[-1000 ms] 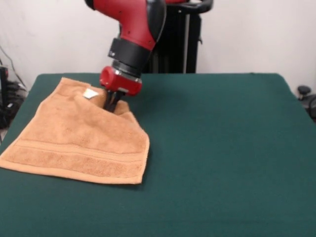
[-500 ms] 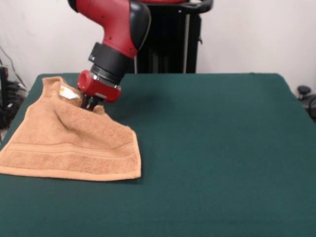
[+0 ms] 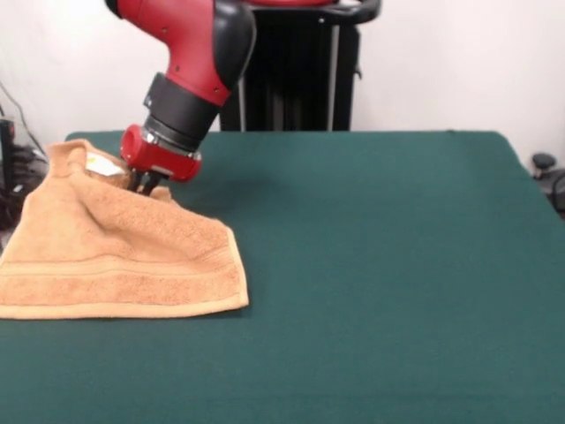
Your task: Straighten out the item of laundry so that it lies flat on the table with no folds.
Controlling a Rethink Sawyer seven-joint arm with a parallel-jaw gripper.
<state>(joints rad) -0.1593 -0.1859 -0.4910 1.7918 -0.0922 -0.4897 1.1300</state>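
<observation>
The orange-tan towel (image 3: pixel 115 252) lies at the left side of the green table (image 3: pixel 380 265). Its near edge with the woven band lies flat, reaching the table's left edge. Its far part is pulled up into a raised ridge with a fold, and the small white tag (image 3: pixel 103 164) shows near the top. My gripper (image 3: pixel 143 184) comes down from the red arm and is shut on the towel's far edge, holding it lifted a little off the table.
The black pedestal (image 3: pixel 300 79) stands behind the table's far edge. Dark cables and gear (image 3: pixel 13 168) sit past the left edge, and a black object (image 3: pixel 547 172) past the right edge.
My gripper has moved left and slightly back with the towel's far edge, dragging the whole towel left; its near right corner slid left too.
</observation>
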